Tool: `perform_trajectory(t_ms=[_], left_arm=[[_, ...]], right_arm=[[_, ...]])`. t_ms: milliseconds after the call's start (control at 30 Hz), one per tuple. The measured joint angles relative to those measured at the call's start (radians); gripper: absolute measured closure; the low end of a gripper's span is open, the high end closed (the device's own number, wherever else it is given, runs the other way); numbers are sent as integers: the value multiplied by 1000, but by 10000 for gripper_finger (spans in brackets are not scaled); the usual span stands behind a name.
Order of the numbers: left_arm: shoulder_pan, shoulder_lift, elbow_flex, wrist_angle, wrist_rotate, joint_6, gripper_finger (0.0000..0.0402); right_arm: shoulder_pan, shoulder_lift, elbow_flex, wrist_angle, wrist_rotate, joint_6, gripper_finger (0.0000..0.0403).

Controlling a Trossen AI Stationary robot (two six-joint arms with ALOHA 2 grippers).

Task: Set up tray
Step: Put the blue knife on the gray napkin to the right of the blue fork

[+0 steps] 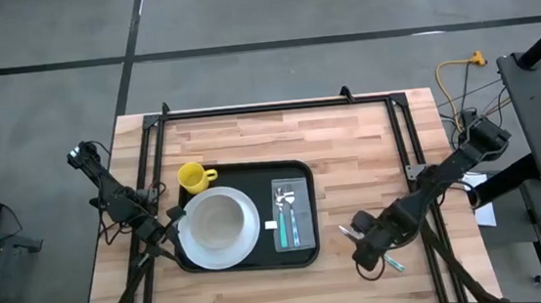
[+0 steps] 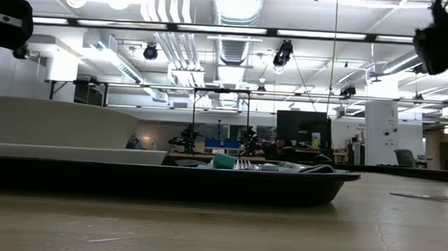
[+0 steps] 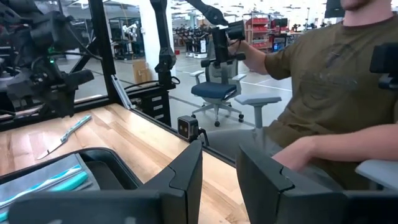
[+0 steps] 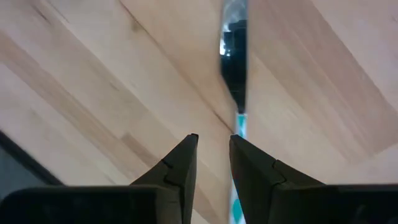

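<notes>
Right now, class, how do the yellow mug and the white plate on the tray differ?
The yellow mug is small and yellow; the white plate is far wider and white. The mug sits at the tray's far left corner; the plate fills its left half, under a white bowl. Both rest inside the black tray.

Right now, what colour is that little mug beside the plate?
Yellow. The mug shows best in the high view, on the tray by the white plate.

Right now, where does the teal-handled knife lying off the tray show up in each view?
High view: knife on the wood right of the tray, under the right hand.
Low view: thin sliver at far right.
Left wrist view: knife beyond the tray's corner.
Right wrist view: knife just ahead of the fingers.
Shared landmark: the tabletop.
</notes>
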Motion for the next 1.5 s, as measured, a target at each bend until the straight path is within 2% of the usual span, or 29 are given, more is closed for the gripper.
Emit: perform_trajectory(t_ms=[433,767,967,1300,1500], left_arm=[[0,2,0,0,0,0,322],[0,2,0,0,0,0,322],[0,2,0,0,0,0,322],[0,2,0,0,0,0,322],[0,2,0,0,0,0,322]], right_arm=[[83,17,-57,3,9,-22,333],[107,18,-65,4,19,-27,321],[118,18,-74,13,60,-39,319],[143,18,-145,118,62,-48,334],[147,18,-198,212,62,-39,329]])
